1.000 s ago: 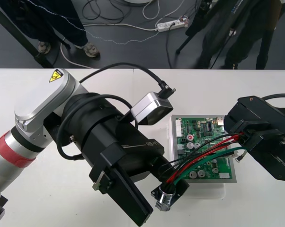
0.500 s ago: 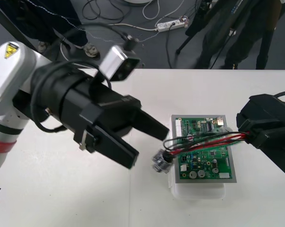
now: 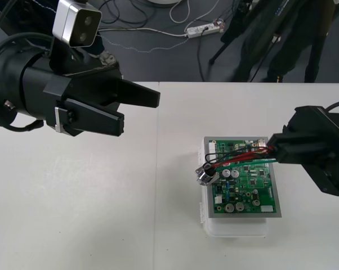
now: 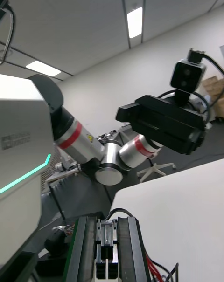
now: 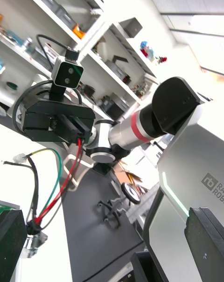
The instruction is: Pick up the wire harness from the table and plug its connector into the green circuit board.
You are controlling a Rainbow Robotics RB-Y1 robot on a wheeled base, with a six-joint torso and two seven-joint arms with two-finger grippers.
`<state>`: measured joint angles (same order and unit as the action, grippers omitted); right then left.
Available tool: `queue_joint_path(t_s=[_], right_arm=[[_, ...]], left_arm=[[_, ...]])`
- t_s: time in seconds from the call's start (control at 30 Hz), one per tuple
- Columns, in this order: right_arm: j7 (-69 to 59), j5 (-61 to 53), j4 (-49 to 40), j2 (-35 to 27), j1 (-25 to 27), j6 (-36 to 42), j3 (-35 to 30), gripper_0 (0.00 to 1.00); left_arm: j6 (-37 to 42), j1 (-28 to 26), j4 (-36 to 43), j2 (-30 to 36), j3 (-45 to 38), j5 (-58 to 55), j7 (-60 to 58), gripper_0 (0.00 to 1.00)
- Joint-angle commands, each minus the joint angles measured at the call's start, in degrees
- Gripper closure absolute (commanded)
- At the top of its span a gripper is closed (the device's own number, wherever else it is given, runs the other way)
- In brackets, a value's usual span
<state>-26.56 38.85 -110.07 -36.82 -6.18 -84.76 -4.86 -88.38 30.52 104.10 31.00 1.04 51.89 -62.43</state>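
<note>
1. Right gripper [image 3: 277, 151] clamped the harness [image 3: 242, 157] wires at the board's [image 3: 254, 191] right edge.
2. Socket [image 3: 206, 177] hung at the board's left edge.
3. Left gripper [image 3: 140, 109] stood agape, well left of the board.

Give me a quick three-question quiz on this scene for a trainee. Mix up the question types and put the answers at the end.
1. True or false: the left end effector is holding the wire harness.
2. Where is the metal socket? A) by the left edge of the green circuit board; B) in the left end effector's grip; C) by the board's right edge.
3. Short answer: which end effector is shut on the wire harness?

Key
1. False: it is open, raised well away from the board.
2. A.
3. The right end effector, at the board's right edge.
</note>
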Motion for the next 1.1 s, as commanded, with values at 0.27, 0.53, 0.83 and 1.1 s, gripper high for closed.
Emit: queue_joint_path(t_s=[0.27,0.53,0.83,1.1], right_arm=[[-2.3,5.4,-7.8,-0.9,-1.9,9.6,-1.2,1.00],[-2.4,11.4,-12.5,2.7,-1.9,12.7,-1.2,1.00],[-1.7,17.0,-15.4,6.6,-1.5,13.8,-1.2,1.00],[-1.4,18.4,-15.6,7.7,-1.4,15.8,2.4,1.00]], left_arm=[[-1.6,-5.2,1.7,-7.3,-8.4,5.5,3.7,0.00],[-1.1,-7.3,1.7,-13.2,-10.5,12.8,9.9,0.00],[2.1,-8.5,1.7,-14.7,-7.1,13.1,18.8,0.00],[2.1,-8.6,1.7,-15.1,-3.6,12.6,24.7,0.00]])
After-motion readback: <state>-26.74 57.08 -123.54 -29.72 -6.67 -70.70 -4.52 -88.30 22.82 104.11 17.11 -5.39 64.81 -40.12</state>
